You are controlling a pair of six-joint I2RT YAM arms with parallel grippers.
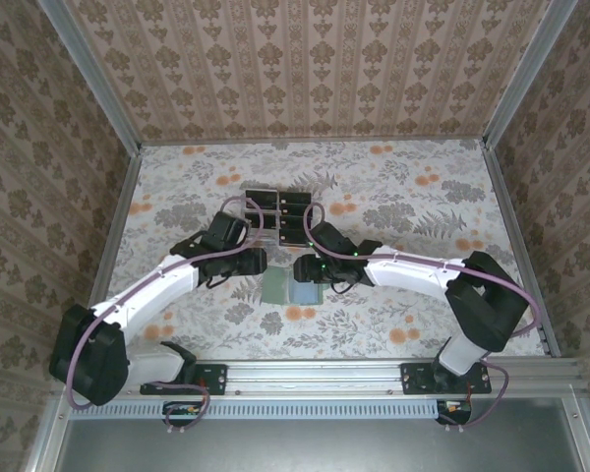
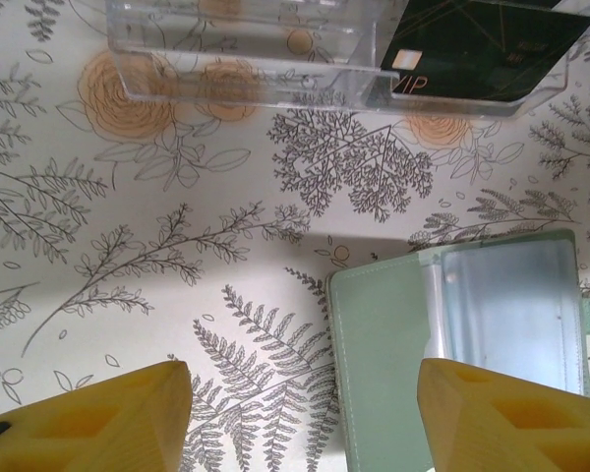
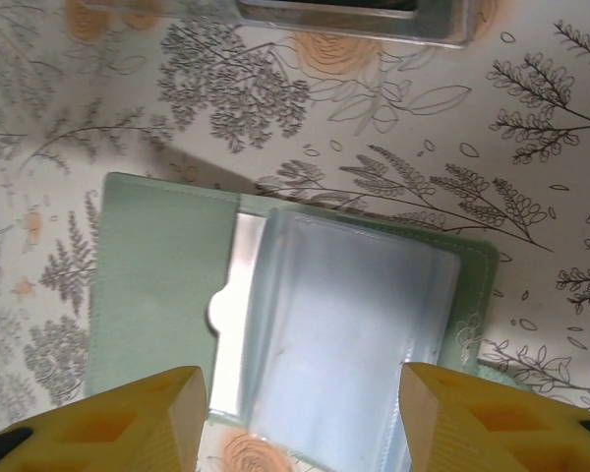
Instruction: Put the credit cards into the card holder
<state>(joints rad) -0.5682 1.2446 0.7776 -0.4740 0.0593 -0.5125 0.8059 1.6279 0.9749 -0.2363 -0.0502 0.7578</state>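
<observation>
The card holder (image 1: 293,289) lies open on the floral tabletop, its grey-green flap on the left and clear plastic sleeves on the right. Several black credit cards (image 1: 278,212) stand in a clear slotted rack (image 1: 258,199) just behind it. My left gripper (image 1: 259,264) is open at the holder's left edge. In the left wrist view the gripper (image 2: 305,418) straddles the flap edge of the card holder (image 2: 393,354), with one credit card (image 2: 482,44) ahead. My right gripper (image 1: 303,267) is open; its wrist view shows the gripper (image 3: 305,418) over the sleeves of the card holder (image 3: 354,324), nothing between the fingers.
The clear rack (image 2: 246,59) sits close beyond both grippers; its near edge (image 3: 354,20) shows at the top of the right wrist view. Patterned walls enclose the table on three sides. Both arms converge at the table's middle, fingertips a short gap apart.
</observation>
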